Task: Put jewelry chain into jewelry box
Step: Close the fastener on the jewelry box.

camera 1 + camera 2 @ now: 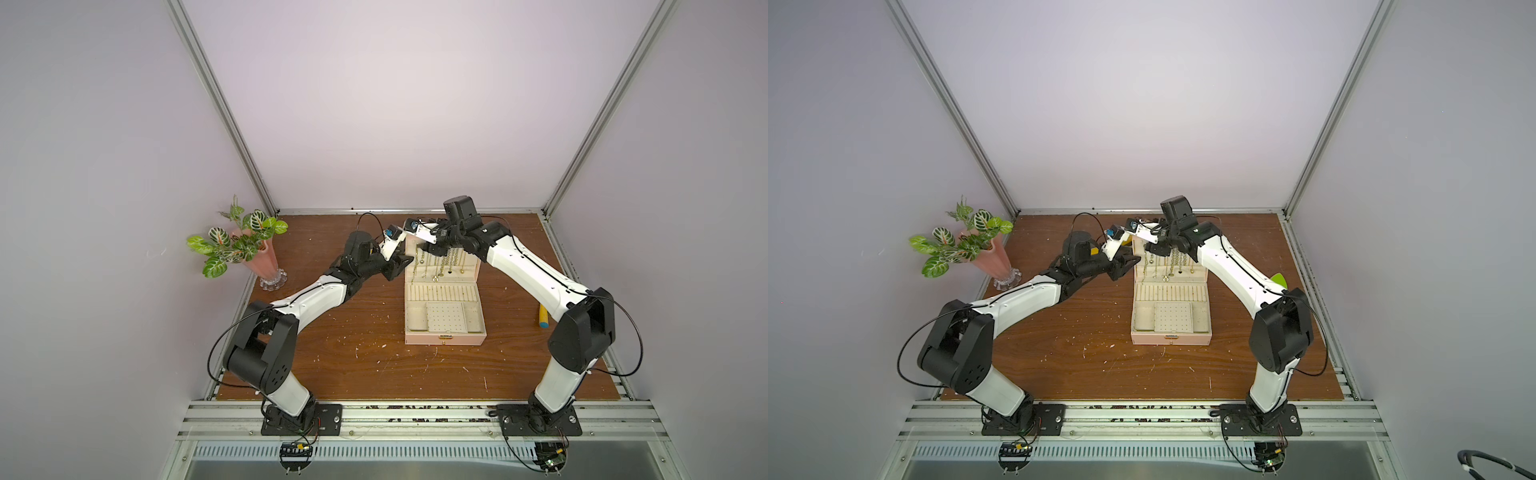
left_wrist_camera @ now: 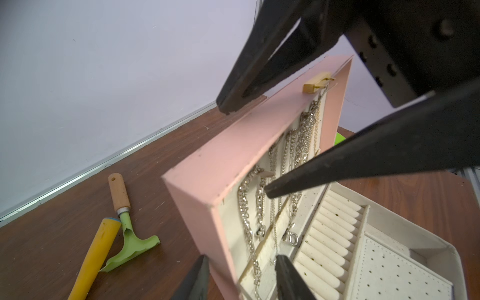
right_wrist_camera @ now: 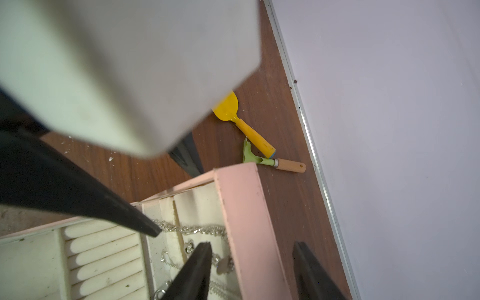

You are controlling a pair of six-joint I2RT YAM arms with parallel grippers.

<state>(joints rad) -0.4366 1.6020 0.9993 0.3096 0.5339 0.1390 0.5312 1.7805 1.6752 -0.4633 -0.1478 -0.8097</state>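
Both top views | arms (image 1: pixel 311 297) (image 1: pixel 528 266) outstretched | jaws straddling lid (image 1: pixel 469 270) of jewelry box (image 1: pixel 432 338) | grip unclear

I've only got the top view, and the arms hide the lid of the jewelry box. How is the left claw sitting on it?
Observer: The left claw straddles the pink lid wall, jaws apart: one finger outside, one inside over the hanging chains.
Operator: And the right claw?
Observer: The right claw straddles the lid's rim as well, and a gap shows on each side of the wall.
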